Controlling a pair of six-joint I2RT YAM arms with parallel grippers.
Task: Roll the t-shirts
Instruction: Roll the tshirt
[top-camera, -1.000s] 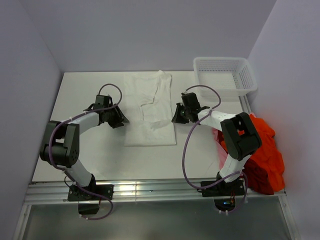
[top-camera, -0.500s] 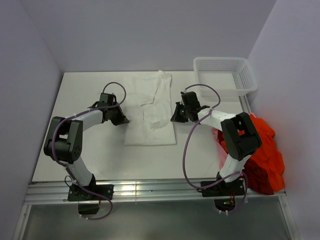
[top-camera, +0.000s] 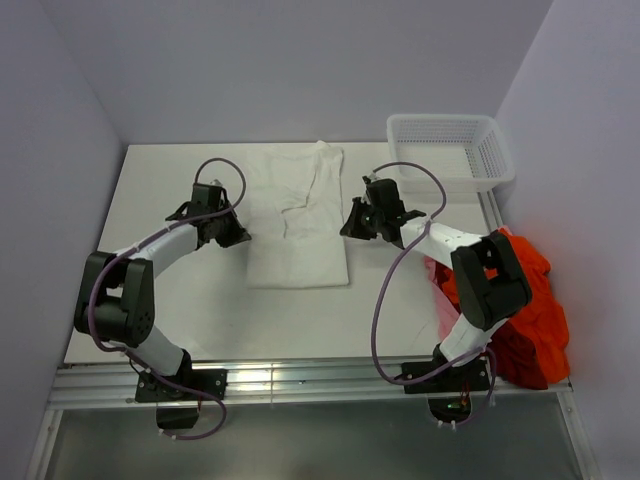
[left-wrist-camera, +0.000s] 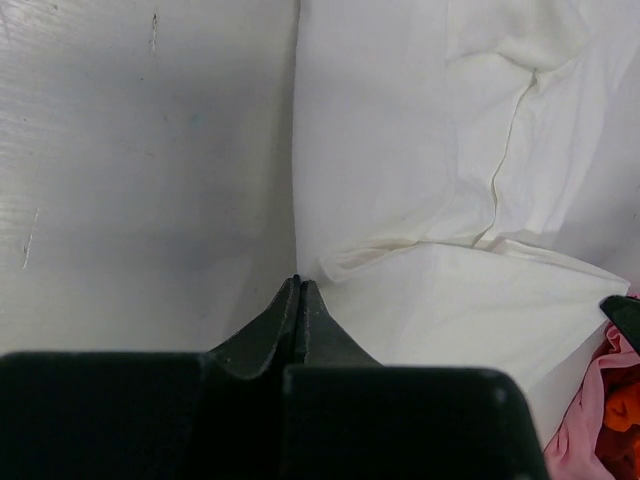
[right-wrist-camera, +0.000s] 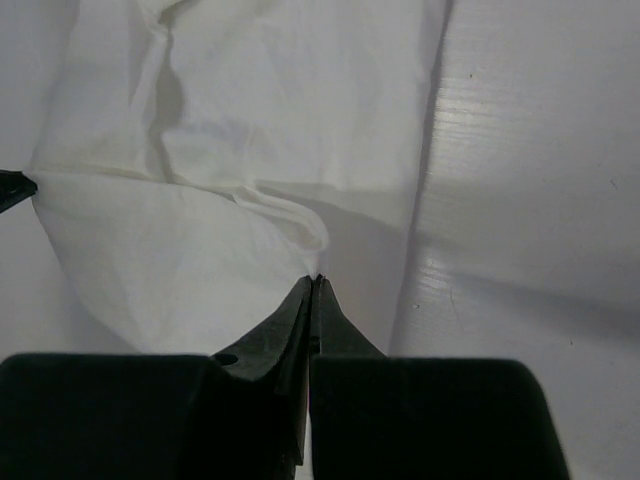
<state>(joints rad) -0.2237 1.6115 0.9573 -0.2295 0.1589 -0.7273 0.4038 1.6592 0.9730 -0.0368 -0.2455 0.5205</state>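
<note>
- On the table (top-camera: 150, 290), seen from overhead, a white t-shirt (top-camera: 297, 200) lies flat at the centre. Its collar end points to 12 o'clock and its hem to 6 o'clock.
- The left claw (top-camera: 240, 238) meets the shirt's edge at 9 o'clock and the right claw (top-camera: 347, 230) meets the opposite edge at 3 o'clock. They sit level with each other, probably so both sides of the cloth can be worked evenly.
- A basket (top-camera: 440, 121) waits at 1 o'clock, and a heap of orange shirts (top-camera: 535, 300) hangs off the table edge at 4 o'clock, well apart from the work. Those appear to be the next in line.
- From the left wrist, the left claw (left-wrist-camera: 298, 285) is closed, fingers pressed flat together. A raised fold of the white t-shirt (left-wrist-camera: 400, 140) runs off to 3 o'clock from the tips. The thin cloth appears pinched there, though the contact itself is hard to make out. A scrap of the orange shirts (left-wrist-camera: 620, 445) shows at 4 o'clock.
- From the right wrist, the right claw (right-wrist-camera: 314, 283) is likewise closed. The white t-shirt (right-wrist-camera: 280, 100) has a fold corner that comes right down to the tips, with a lifted flap spreading toward 9 o'clock.
- No roll has formed yet. The matched side grips look like the start of turning the near half over.
</note>
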